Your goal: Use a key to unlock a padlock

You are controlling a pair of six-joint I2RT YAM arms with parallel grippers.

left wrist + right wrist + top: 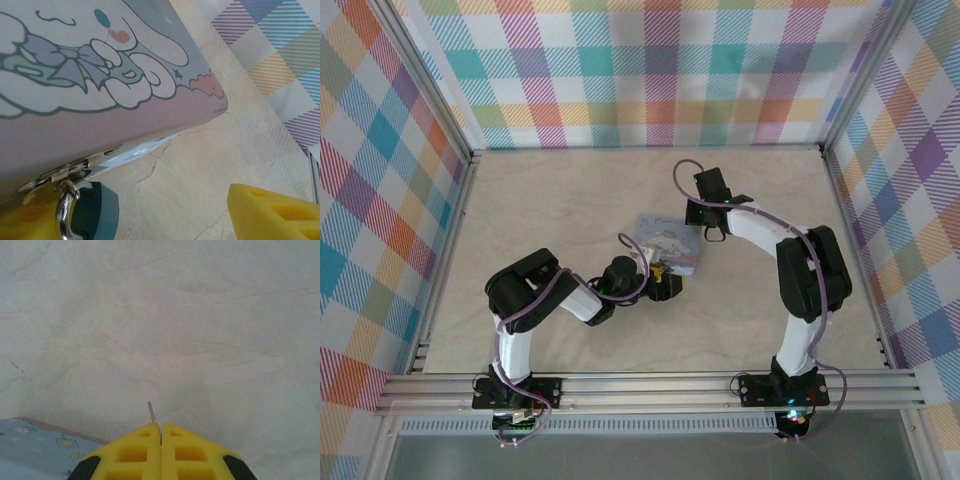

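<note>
Small bluish-black padlock (hanging from the light-blue cartoon tin's clasp) sits inside the wide-open, empty left gripper; the closed right gripper pinches the thin grey metal key.

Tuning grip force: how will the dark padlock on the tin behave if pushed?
The small dark-teal padlock hangs by its silvery shackle from the clasp of the light-blue cartoon tin, so it likely swings if nudged. Its smooth body may slip when squeezed.
</note>
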